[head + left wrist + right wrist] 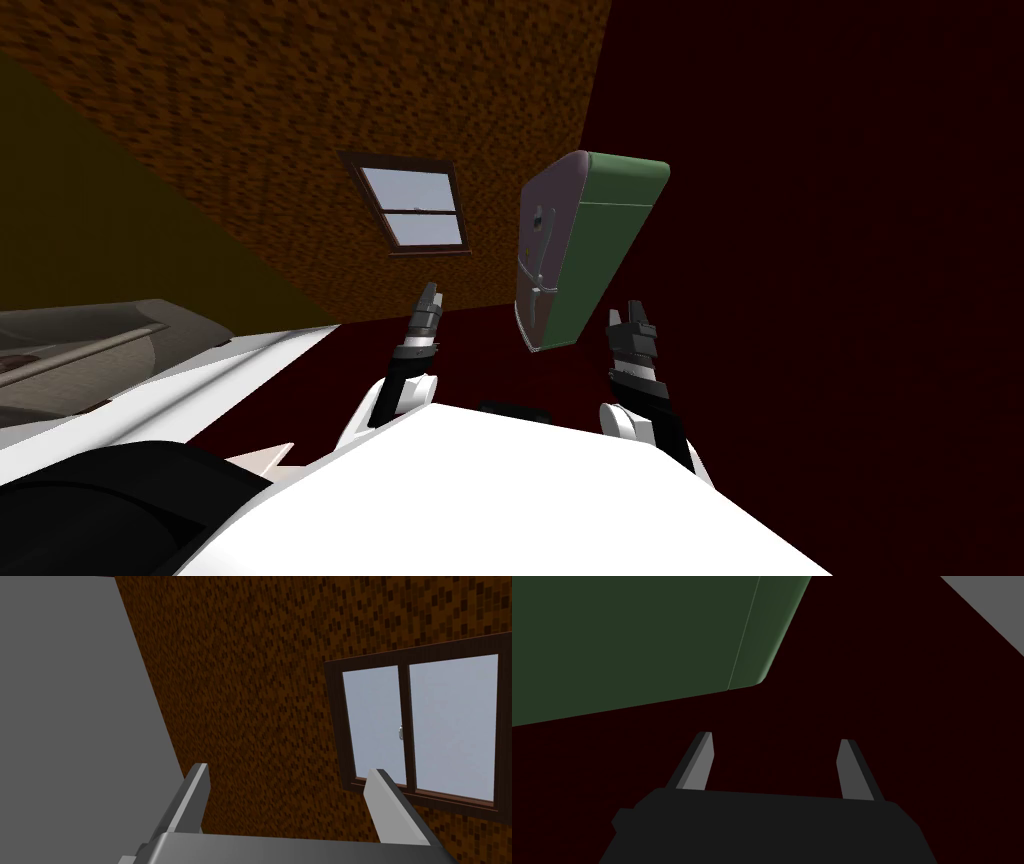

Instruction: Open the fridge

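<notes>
The fridge shows its grey front almost edge-on in the head view. The handle there is too small to read, and I cannot tell whether the door sits tight. The right wrist view's edge cuts off the fridge's green side. The window runs off the left wrist view, and a grey piece of furniture runs off the head view.

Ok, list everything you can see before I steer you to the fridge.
fridge: one, green sides, grey front, ahead, nearest the right gripper.
window: one, dark brown frame, in the speckled orange-brown wall left of the fridge.
grey furniture: one, far on my left; cannot tell what.
left gripper: one, light grey, open, facing the wall beside the window.
right gripper: one, open, short of the fridge's green side.
</notes>
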`<state>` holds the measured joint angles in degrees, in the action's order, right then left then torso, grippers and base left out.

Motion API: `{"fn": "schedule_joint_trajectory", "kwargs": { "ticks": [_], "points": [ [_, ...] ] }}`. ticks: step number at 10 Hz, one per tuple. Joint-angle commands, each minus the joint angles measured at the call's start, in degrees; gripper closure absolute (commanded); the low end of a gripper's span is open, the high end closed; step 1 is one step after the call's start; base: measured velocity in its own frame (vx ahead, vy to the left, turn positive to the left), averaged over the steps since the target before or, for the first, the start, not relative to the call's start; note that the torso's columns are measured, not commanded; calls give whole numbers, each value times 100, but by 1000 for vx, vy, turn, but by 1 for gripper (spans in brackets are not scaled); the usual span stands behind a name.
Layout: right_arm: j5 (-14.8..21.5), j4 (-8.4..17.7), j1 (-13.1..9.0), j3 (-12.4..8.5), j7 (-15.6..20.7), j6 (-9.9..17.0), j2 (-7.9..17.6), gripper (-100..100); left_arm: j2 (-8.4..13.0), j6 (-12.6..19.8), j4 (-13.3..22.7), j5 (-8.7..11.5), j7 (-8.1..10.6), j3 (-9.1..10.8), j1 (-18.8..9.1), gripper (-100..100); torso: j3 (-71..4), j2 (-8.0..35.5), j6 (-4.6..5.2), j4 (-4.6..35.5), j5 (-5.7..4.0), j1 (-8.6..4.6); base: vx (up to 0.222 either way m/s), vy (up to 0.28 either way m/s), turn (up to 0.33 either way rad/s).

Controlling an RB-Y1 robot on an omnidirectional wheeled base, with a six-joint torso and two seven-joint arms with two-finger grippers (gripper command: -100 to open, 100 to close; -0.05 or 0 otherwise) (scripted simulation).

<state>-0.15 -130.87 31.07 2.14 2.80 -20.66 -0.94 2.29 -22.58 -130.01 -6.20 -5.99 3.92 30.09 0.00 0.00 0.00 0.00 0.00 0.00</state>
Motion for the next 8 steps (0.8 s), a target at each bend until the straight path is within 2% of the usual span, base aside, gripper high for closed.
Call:
{"fn": "schedule_joint_trajectory", "kwargs": {
  "ticks": [1,8],
  "points": [
    [0,0,0,0,0,0,0,0,0,0,0,0,0,0,0,0,-467,232,0,235,0,0,0,0,0],
    [0,-2,0,0,0,-1,0,0,0,-1,-2,0,0,0,0,0,-6227,3116,0,3114,0,0,0,0,0]
  ]
}}
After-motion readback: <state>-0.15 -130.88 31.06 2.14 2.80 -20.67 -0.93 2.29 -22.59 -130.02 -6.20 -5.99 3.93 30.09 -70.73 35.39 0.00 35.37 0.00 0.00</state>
